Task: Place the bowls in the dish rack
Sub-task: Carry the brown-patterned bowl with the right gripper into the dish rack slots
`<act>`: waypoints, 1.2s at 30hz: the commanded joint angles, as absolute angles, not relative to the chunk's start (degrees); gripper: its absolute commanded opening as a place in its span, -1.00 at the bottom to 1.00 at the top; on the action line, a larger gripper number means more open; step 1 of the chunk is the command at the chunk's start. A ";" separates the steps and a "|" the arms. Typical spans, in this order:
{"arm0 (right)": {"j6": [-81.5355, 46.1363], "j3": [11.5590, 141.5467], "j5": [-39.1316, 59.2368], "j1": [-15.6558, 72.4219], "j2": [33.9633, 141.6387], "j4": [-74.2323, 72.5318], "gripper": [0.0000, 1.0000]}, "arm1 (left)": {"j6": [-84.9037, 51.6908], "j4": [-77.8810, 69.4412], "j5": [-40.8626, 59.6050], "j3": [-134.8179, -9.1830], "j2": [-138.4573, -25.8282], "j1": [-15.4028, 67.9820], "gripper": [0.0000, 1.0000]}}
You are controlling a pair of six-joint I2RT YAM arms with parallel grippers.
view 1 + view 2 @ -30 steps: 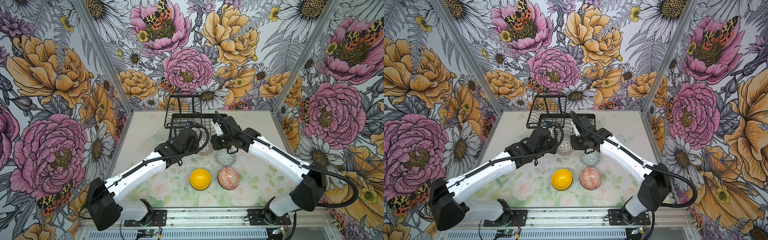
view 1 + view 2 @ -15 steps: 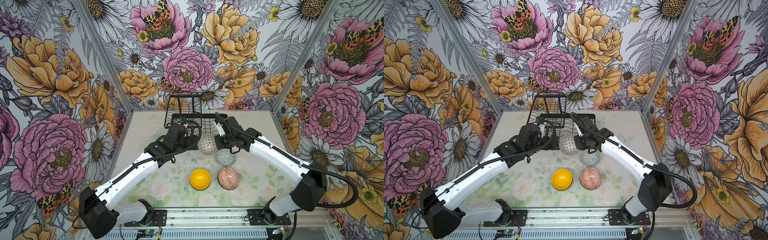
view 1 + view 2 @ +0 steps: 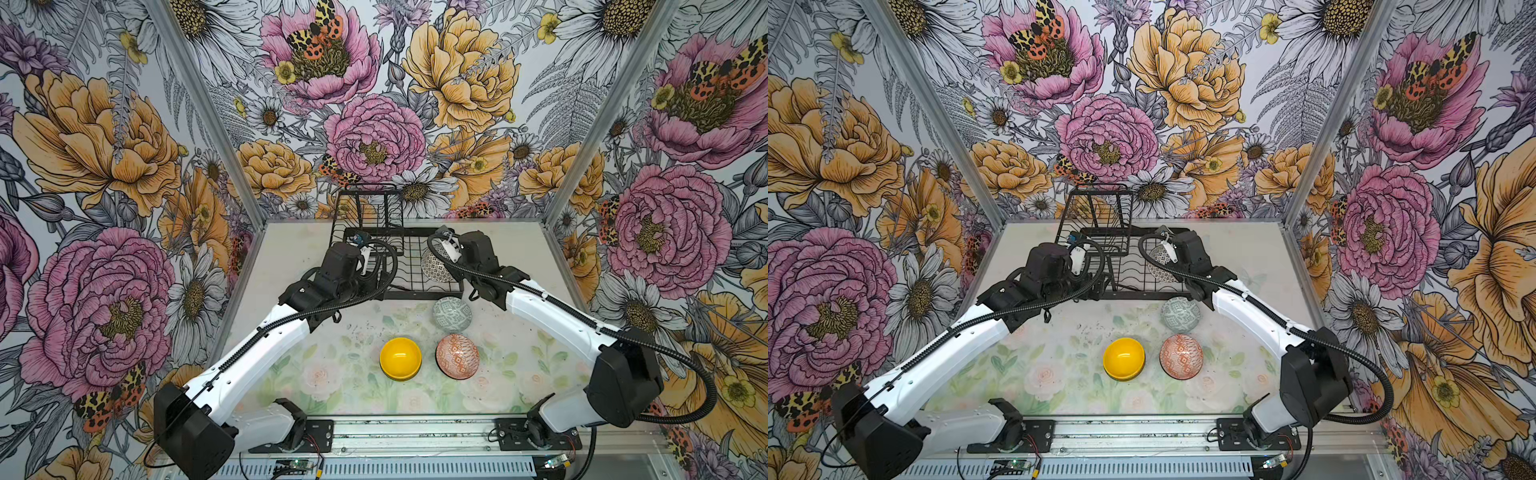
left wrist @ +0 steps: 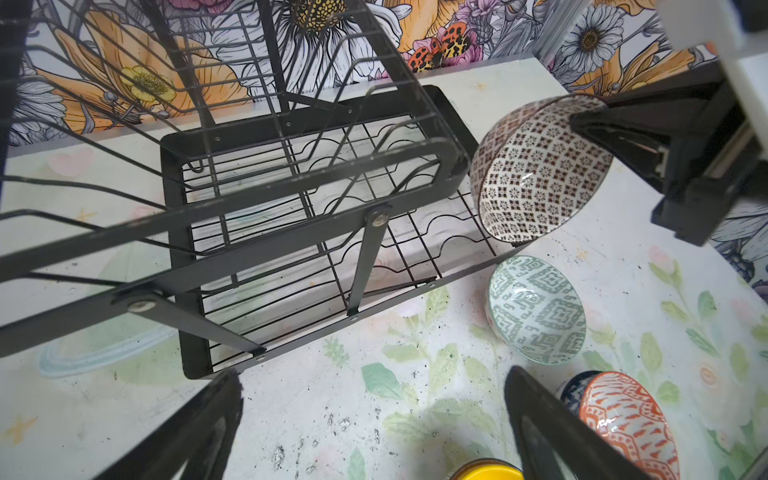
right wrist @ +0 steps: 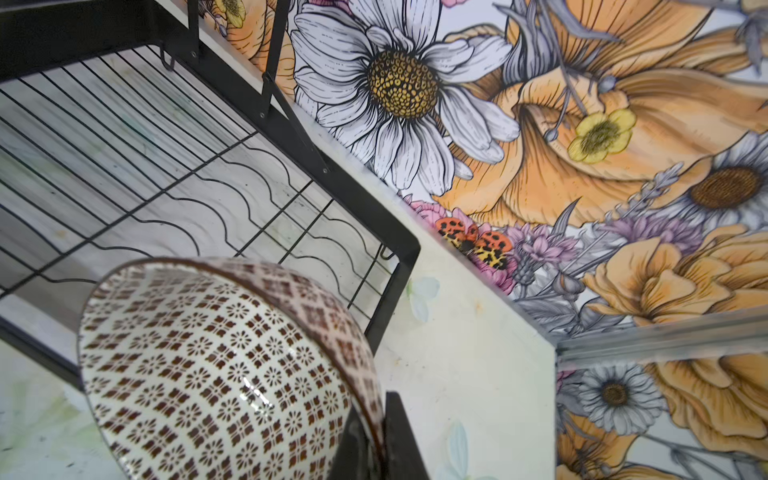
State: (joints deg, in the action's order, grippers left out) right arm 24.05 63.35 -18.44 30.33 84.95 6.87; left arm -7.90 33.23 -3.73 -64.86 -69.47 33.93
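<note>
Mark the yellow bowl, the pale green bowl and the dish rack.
yellow bowl [image 3: 401, 358]: in a top view, middle
pale green bowl [image 3: 452, 313]: in a top view, middle
dish rack [image 3: 419, 294]: in a top view, front rim

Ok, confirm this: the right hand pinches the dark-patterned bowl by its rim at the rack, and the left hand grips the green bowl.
Not quite. The left hand is open and grips nothing; the green bowl sits on the table beside the rack, as the left wrist view shows. The rest holds: the right hand pinches the dark-patterned bowl by its rim.
</note>
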 commanded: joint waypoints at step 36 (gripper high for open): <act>84.12 63.94 -11.61 27.25 118.81 -67.19 -1.00 | -5.71 30.19 2.96 -63.24 -68.73 30.35 0.98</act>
